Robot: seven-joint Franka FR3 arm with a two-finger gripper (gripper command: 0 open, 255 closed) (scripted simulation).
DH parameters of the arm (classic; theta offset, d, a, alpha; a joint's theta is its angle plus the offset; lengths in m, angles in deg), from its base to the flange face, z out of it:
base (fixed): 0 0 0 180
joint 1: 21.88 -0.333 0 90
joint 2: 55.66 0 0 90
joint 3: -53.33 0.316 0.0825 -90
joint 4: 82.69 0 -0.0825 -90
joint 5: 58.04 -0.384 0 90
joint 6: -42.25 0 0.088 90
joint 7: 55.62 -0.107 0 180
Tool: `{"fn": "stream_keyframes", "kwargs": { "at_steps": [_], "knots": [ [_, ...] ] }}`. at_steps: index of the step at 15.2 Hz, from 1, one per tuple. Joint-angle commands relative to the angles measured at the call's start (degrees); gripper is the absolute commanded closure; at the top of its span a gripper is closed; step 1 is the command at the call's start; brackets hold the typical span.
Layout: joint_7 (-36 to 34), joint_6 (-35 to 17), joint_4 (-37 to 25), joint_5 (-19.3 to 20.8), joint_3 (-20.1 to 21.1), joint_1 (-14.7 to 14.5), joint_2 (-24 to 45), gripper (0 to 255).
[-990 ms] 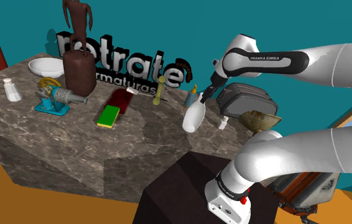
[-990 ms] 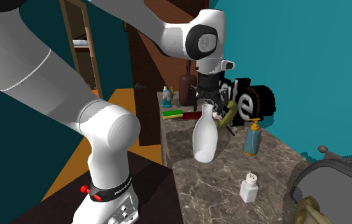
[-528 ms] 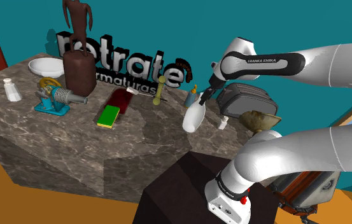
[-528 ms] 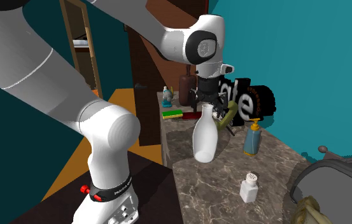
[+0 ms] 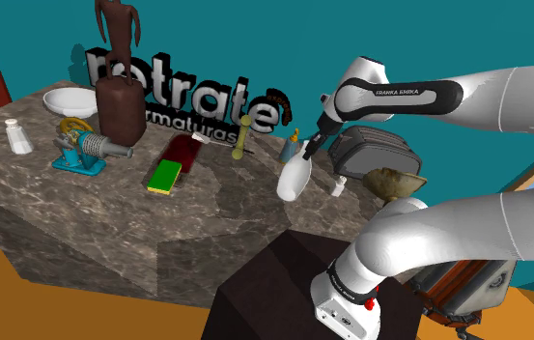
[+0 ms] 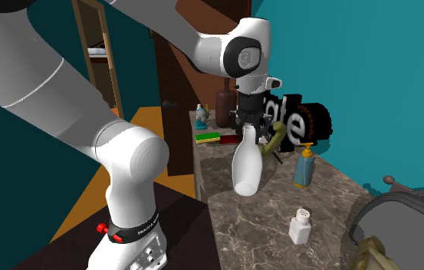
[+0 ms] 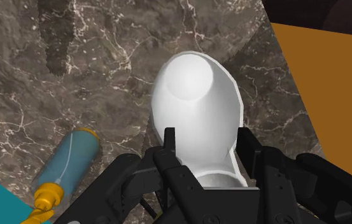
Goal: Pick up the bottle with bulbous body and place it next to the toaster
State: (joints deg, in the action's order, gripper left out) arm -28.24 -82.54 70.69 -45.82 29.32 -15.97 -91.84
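Arm: white Franka arm with dark joints (image 5: 506, 92) rises from 5 o'clock in the shoulder view, bends, and its forearm reaches toward 9 o'clock.
Wrist: turned downward.
Gripper: all-black two-finger gripper (image 7: 206, 143) points down, its fingers (image 7: 168, 147) clasping the neck of a white bulbous bottle (image 7: 197, 102).

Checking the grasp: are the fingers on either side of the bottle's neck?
Yes, in the wrist view both fingers clasp the neck of the white bottle.

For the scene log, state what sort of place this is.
Probably a home kitchen: a dark marbled counter carries a toaster, a white shaker and a white bowl, against a teal wall.
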Motion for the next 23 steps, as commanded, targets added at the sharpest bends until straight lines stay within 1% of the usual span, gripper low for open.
{"fn": "stream_keyframes", "kwargs": {
  "at_steps": [1,5,14,23],
  "knots": [
    [0.0,0.0,0.0,0.0,0.0,0.0,0.0,255],
    [0.0,0.0,0.0,0.0,0.0,0.0,0.0,255],
    [-0.3,7.8,-5.3,-0.9,1.7,-0.2,-2.5,255],
    [-0.5,15.1,-11.5,-1.9,3.1,-0.6,-3.6,255]
  ]
}}
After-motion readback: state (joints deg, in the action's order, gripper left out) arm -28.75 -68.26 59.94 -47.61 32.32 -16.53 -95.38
